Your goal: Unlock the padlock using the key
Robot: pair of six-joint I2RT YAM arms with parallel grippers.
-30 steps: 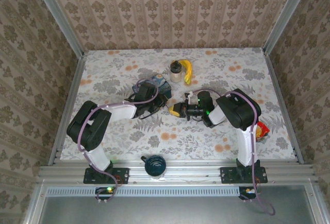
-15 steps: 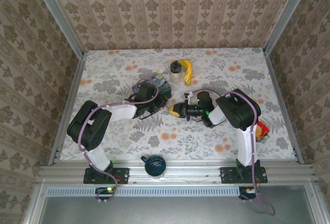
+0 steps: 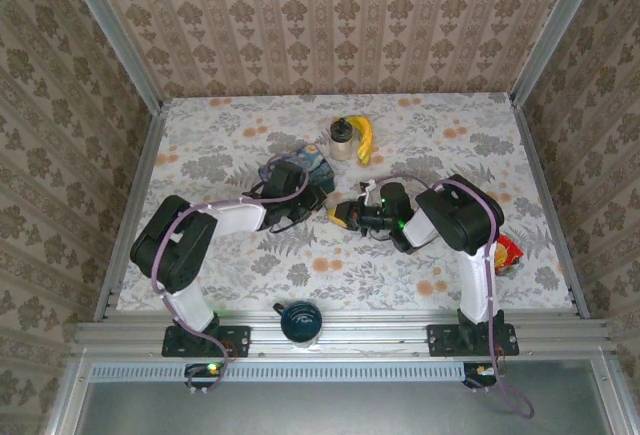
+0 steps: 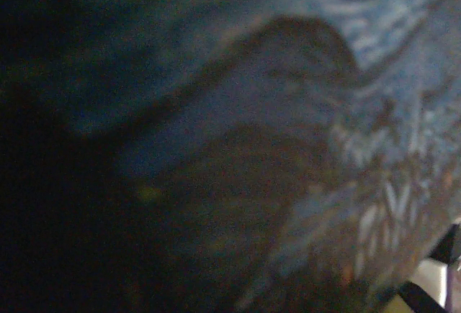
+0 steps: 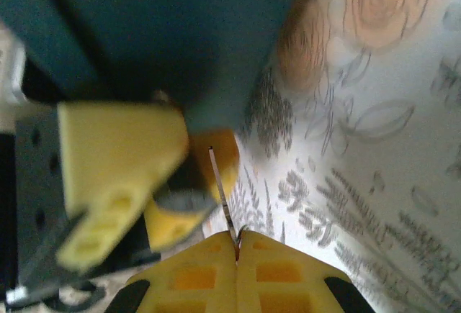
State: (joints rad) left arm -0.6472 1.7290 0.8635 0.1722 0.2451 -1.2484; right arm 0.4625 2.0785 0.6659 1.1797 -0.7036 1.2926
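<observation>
**While key nears padlock: alignment entry**

Because the blade is thin, square it to the keyway, feed slowly, and twist only once seated.

- Right gripper [image 5: 236, 245]: clenched on key [image 5: 220, 187], blade pointing left at the lock.
- Padlock [image 5: 184, 201]: small dark lump just beyond the key tip, mid-table beside tin [image 3: 312, 161].
- Left gripper [image 3: 310, 195]: yellow fingers [image 5: 115, 176] flank padlock; whether pinching, cannot tell.
- Tin: contents hidden.
- Mug [image 3: 284, 315]: near edge, interior dark.
- Jar [image 3: 342, 141]: far side, contents unclear.

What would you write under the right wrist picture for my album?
Right gripper pinching a thin key, pointing at a dark blue box above the flowery table.
</observation>
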